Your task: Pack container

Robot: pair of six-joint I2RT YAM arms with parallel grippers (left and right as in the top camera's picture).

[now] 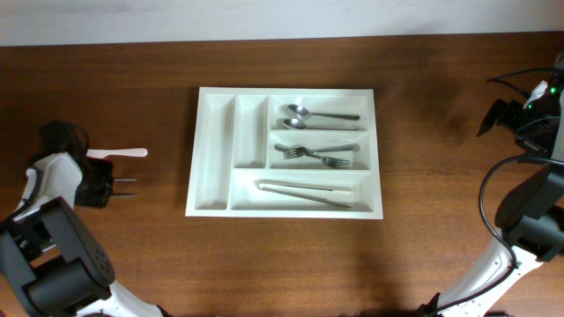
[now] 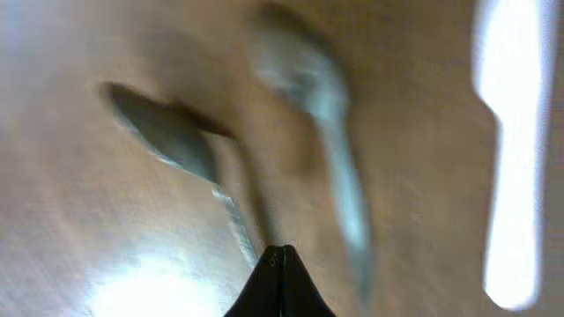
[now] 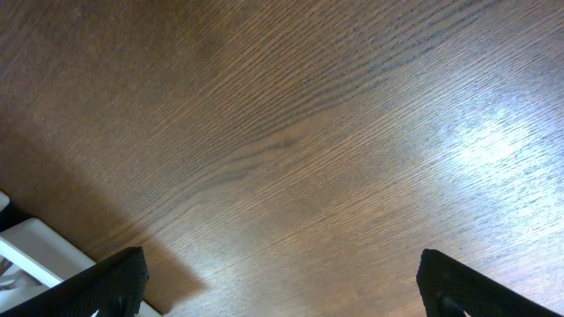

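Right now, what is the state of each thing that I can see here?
container: partly filled, both narrow compartments empty
tongs: lying in a wide compartment
white knife: lying on the table, outside container
right gripper: open, empty
left gripper: closed, empty

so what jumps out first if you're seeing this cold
The white cutlery tray at the table's centre, with spoons, forks and tongs in its three wide compartments and both narrow ones bare. Next, a white knife lying on the wood to its left.
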